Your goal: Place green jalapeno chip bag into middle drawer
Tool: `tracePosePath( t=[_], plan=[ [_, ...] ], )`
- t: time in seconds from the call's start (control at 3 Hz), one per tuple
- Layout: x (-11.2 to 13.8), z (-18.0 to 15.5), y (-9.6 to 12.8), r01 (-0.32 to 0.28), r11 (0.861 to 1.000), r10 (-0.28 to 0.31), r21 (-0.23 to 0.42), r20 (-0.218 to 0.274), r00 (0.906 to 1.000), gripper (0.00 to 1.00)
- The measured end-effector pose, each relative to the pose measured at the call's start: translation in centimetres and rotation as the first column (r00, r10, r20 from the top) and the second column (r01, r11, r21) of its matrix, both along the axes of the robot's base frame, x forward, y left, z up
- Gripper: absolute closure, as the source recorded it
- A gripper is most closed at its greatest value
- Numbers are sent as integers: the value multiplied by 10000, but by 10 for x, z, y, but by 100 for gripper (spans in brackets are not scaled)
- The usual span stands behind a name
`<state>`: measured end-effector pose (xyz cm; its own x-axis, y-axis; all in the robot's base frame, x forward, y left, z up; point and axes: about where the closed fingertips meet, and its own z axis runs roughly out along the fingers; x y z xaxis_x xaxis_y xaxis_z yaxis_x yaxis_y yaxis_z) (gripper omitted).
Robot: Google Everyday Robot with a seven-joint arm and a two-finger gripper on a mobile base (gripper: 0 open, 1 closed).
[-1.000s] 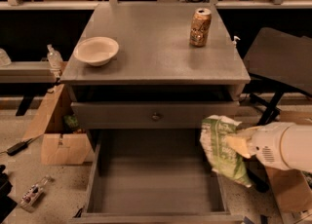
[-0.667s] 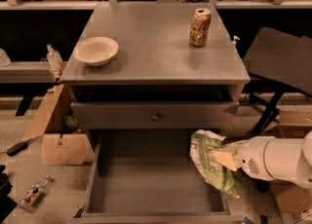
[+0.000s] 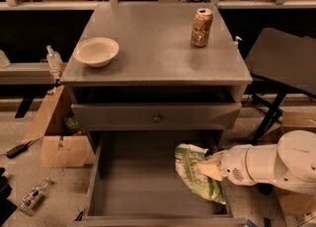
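Note:
The green jalapeno chip bag point(image 3: 195, 174) hangs upright over the right part of the open middle drawer point(image 3: 133, 186), its lower end down near the drawer floor by the right wall. My gripper point(image 3: 211, 168) reaches in from the right on its white arm point(image 3: 269, 164) and is shut on the bag's right edge. The drawer is pulled far out, with a bare grey floor to the left of the bag.
Above it a shut grey drawer front with a small round knob point(image 3: 157, 118). On the cabinet top point(image 3: 158, 48) stand a white bowl point(image 3: 96, 51) and a tan-orange can point(image 3: 201, 27). A cardboard box point(image 3: 61, 147) sits at left, a dark chair point(image 3: 284, 63) at right.
My gripper has moved left and down with the bag, from beside the drawer's right wall to over the drawer's right part.

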<state>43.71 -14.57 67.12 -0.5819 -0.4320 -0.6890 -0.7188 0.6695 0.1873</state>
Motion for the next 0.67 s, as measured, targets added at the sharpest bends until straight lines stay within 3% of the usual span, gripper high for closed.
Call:
tracePosePath(
  t=[0.33, 0.67],
  plan=[
    [0, -12, 9, -408, 9991, 409, 125, -112, 9991, 100],
    [0, -13, 11, -469, 9988, 471, 132, -121, 9988, 79]
  ],
)
